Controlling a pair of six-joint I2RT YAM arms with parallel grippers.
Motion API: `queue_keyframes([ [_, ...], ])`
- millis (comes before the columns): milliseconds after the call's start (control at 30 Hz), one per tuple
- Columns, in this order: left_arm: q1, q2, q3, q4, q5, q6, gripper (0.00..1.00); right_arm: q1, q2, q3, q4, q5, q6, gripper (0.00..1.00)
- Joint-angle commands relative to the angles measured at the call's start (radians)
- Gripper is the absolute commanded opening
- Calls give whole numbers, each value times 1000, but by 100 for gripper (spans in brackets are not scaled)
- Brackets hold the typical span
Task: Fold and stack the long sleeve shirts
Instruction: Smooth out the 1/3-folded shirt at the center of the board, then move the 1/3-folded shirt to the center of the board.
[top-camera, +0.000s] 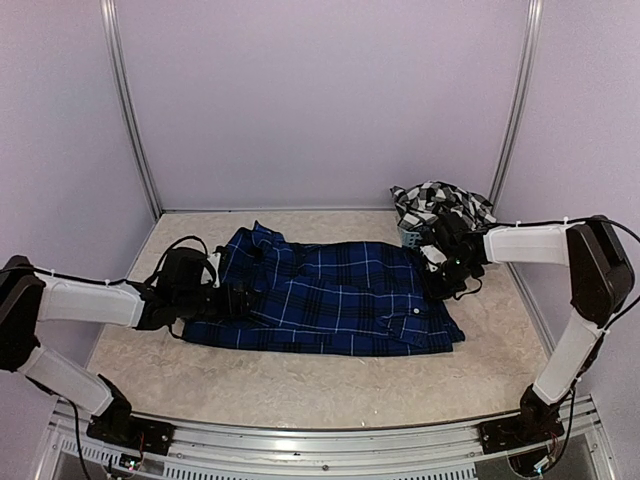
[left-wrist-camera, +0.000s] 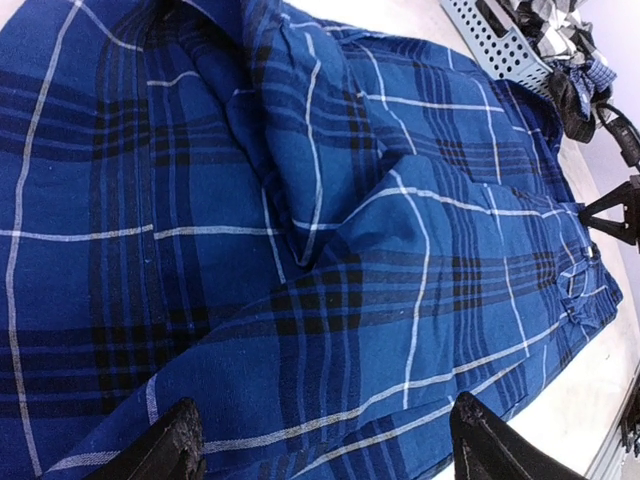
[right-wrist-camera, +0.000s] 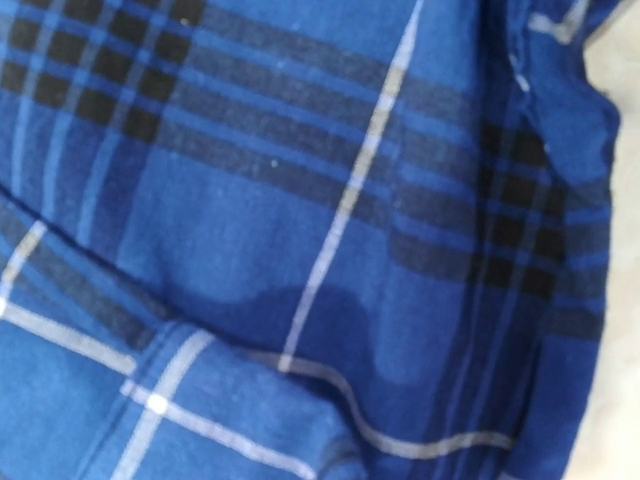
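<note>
The navy blue plaid shirt (top-camera: 330, 295) lies spread across the middle of the table, partly folded, and fills the left wrist view (left-wrist-camera: 300, 200) and the right wrist view (right-wrist-camera: 300, 200). My left gripper (top-camera: 235, 298) is open just above the shirt's left part, with its black fingertips (left-wrist-camera: 170, 445) wide apart over the cloth. My right gripper (top-camera: 442, 278) is low at the shirt's right edge. Its fingers are hidden by a fold of blue cloth in the right wrist view. The black-and-white checked shirt (top-camera: 440, 203) lies bunched in the basket at the back right.
The grey-blue mesh basket (top-camera: 408, 236) stands at the back right, just behind the navy shirt, and shows in the left wrist view (left-wrist-camera: 495, 40). Metal frame posts and pale walls enclose the table. Bare tabletop (top-camera: 300, 380) runs along the front.
</note>
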Motion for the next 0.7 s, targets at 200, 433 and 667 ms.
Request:
queue_keyframes([
  [200,-19,114,-7,21,-48,6,80,-7,-185,-26,33,-14,19,35],
  [433,-53,133,-56,60,-65,-5,80,64,-320,-199,174,-116,85,44],
  [667,-86,120,-111,79,-109,-37,80,135,-250,-338,305,-142,157,37],
])
